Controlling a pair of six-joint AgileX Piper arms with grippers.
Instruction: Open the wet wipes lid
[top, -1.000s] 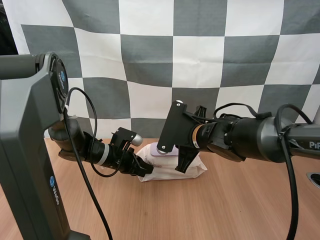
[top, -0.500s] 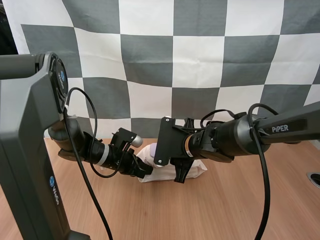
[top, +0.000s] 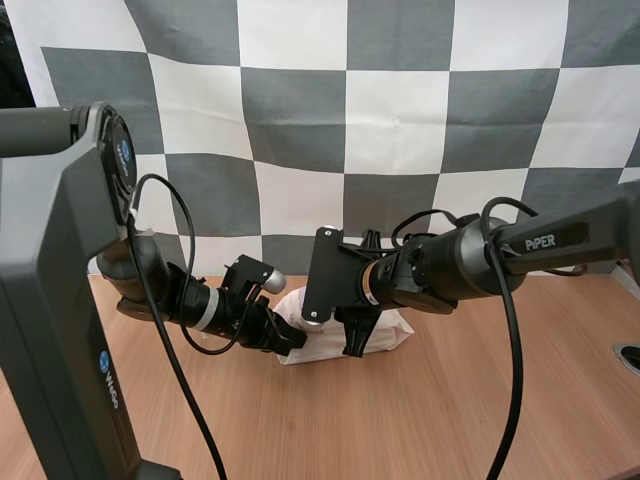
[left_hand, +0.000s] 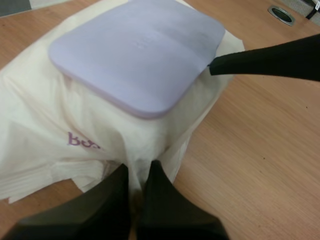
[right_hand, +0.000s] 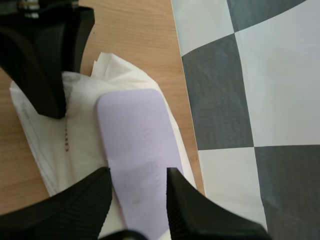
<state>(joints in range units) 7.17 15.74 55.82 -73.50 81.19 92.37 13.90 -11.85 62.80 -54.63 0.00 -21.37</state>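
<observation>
In the high view the wet wipes pack (top: 388, 334) lies on the bench (top: 460, 400), close to its far edge and about midway along it. The left gripper (top: 293, 343) comes in low from the left and meets the pack's left end. The right gripper (top: 352, 343) reaches in from the right and points down over the pack's middle.

In the left wrist view the left gripper (left_hand: 136, 186) is clenched on the pack (left_hand: 45, 125): its two fingers (left_hand: 162, 192) lie almost together, nipping a fold of the cream wrapper at the pack's near end. The lilac lid (left_hand: 137, 50) sits flat and closed on top of the pack. One black finger of the right gripper (left_hand: 265, 57) has its tip against the lid's edge, on the lid's right-hand side.

In the right wrist view the right gripper (right_hand: 137, 187) is released, its ribbed fingers (right_hand: 80, 200) standing apart on either side of the lid (right_hand: 137, 150), which runs lengthwise between them. The left gripper (right_hand: 45, 65) is at the far end of the pack (right_hand: 82, 125), beyond the lid.
</observation>
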